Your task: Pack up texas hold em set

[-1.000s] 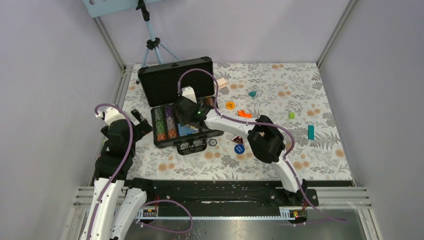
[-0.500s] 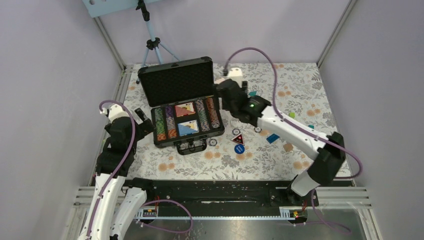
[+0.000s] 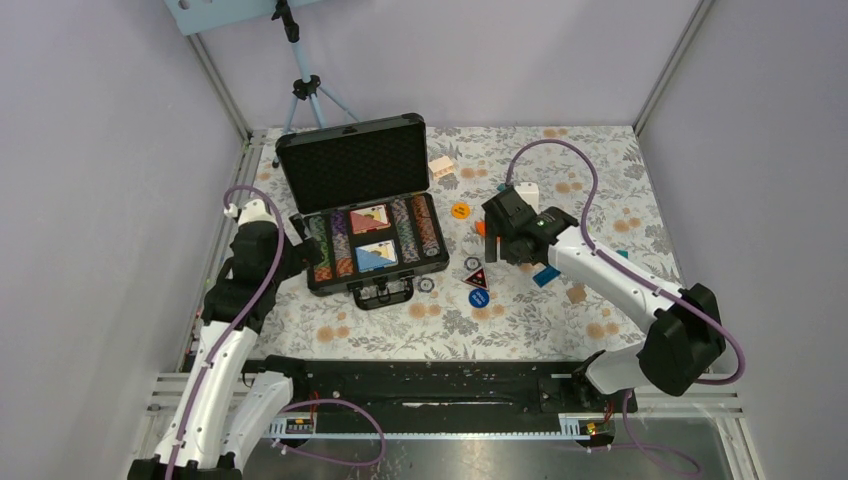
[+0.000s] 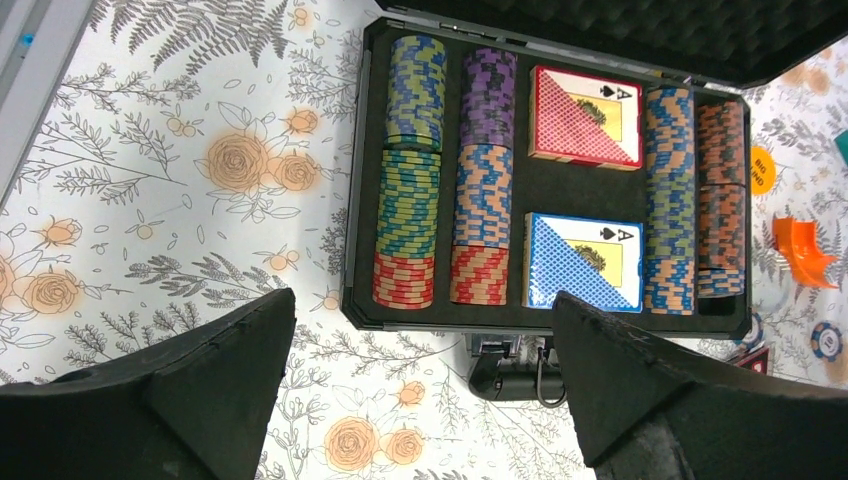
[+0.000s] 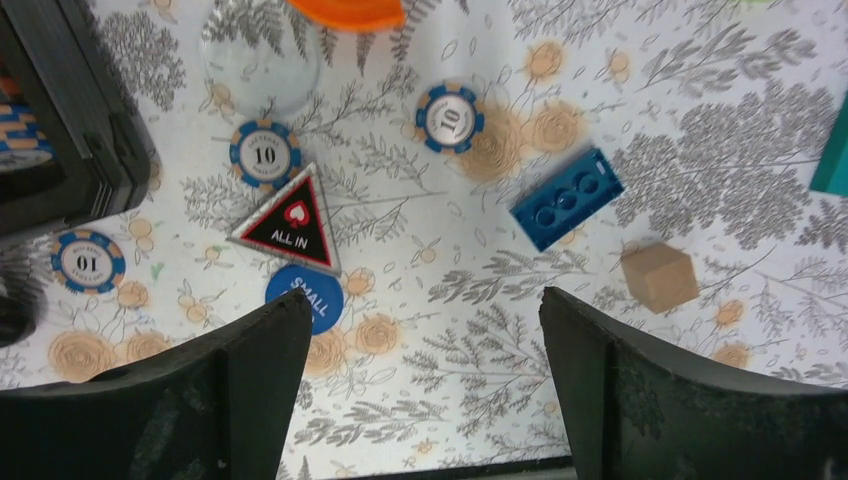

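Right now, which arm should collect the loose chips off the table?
Right. The right hand hangs open over the loose chips beside the case. The left hand, also open, is at the case's opposite side, so the case lies between.

The surface [image 4: 200, 150] is white, printed with grey ferns and orange flowers. The case [image 3: 350, 165] is black. Its rows of chips [image 4: 410, 190] are striped green, purple, blue, orange and red. The red deck [image 4: 585, 115] and the blue deck [image 4: 583, 262] each have a yellow corner. The triangle [image 5: 290, 222] is black, the disc [image 5: 310, 290] blue, the loose chips [image 5: 265, 154] blue and cream, the block [image 5: 567, 198] blue and the cube [image 5: 660, 277] tan.
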`<state>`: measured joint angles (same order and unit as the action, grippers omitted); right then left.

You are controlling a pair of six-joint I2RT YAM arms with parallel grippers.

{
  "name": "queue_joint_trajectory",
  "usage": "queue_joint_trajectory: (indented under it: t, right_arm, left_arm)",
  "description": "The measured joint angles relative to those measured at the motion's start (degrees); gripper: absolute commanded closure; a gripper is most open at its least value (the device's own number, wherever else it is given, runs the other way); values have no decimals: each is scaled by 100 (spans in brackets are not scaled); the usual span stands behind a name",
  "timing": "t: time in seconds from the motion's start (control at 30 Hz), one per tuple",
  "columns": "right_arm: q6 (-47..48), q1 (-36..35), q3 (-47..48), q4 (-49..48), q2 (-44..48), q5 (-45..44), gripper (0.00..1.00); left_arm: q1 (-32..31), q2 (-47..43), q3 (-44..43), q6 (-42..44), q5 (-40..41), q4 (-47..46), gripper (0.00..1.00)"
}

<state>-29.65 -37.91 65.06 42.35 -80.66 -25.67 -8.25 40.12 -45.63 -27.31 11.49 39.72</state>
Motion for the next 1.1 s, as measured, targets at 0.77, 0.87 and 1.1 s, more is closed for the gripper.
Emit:
queue_joint_trajectory:
  t: [0.77, 0.87, 1.1]
  right_arm:
    - [-872, 164, 2011, 155, -2951, 837, 2]
    - [-999, 195, 2166, 146, -3226, 837, 1]
    - [-1279, 245, 2463, 61, -3657, 835, 1]
  left_arm:
    - [-57, 236, -11, 407, 13, -81, 1]
    - [-72, 219, -11, 442, 26, -81, 1]
    - [-90, 157, -11, 463, 57, -83, 1]
